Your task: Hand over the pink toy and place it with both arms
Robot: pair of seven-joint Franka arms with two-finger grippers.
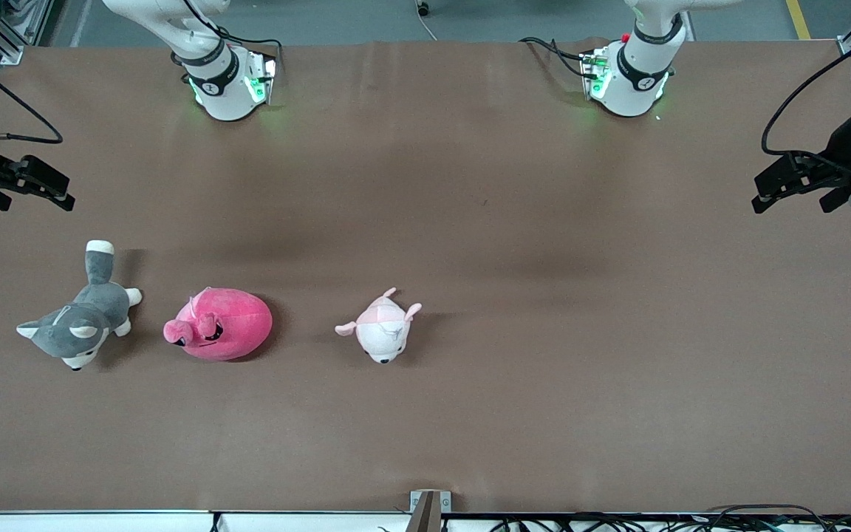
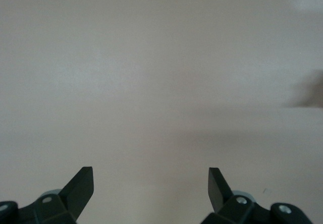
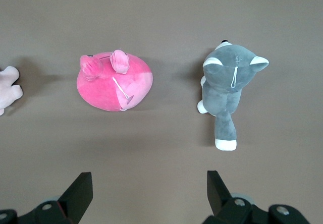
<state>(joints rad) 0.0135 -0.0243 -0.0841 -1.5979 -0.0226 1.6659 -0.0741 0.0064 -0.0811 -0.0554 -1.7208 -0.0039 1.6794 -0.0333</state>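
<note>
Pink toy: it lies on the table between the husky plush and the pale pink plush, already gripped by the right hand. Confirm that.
Not gripped. The pink toy does lie between the husky plush and the pale pink plush, but the right hand hangs open, apart from it, at the right arm's end of the table. The front view shows this. The left hand waits open too.

White arms point(image 1: 636, 55) with black joint bands, green-lit bases, seemingly black cables, black grippers point(image 1: 795, 188).
</note>
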